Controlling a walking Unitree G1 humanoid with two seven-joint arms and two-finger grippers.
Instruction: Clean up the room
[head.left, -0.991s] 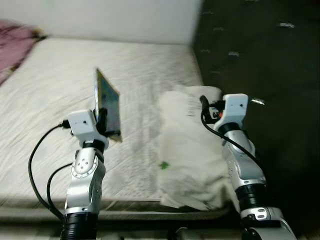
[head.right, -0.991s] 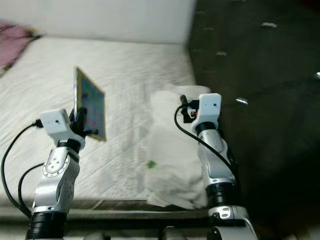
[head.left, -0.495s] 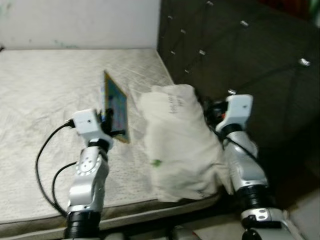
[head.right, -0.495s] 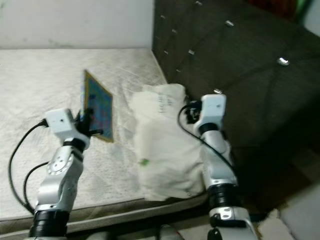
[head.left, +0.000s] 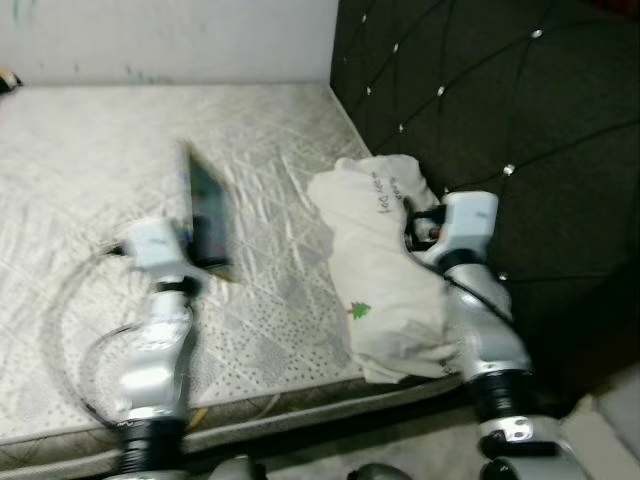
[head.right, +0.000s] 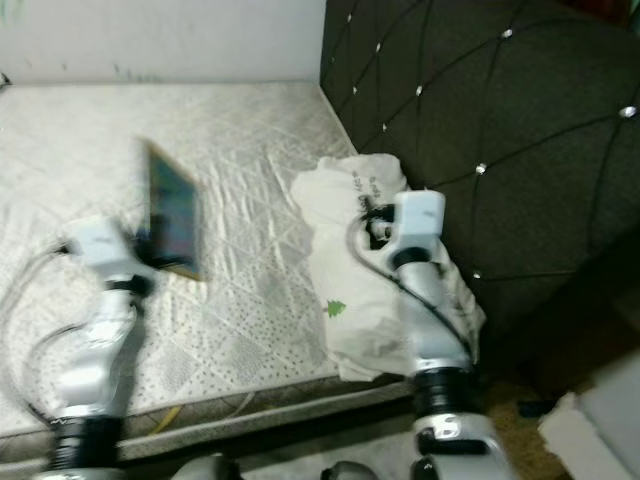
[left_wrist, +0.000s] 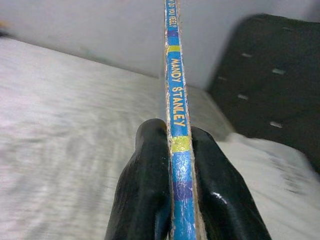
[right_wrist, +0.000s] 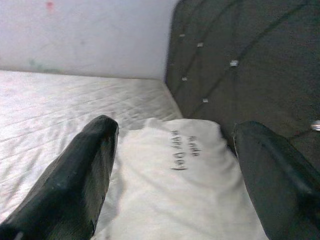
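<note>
Black fingers of the left gripper are clamping a thin children's book by its lower edge, one finger pressing on each cover, the blue spine reading "MANDY STANLEY". That book is standing upright above the bare quilted mattress, left of the pillow. Over on the other side, the right gripper is holding its fingers spread wide apart, gripping nothing, hovering just over the white pillow. The pillow, with dark handwriting near its top and a small green tree mark lower down, is lying along the mattress's right edge, against the dark tufted headboard. A pale wall is running behind the mattress.
</note>
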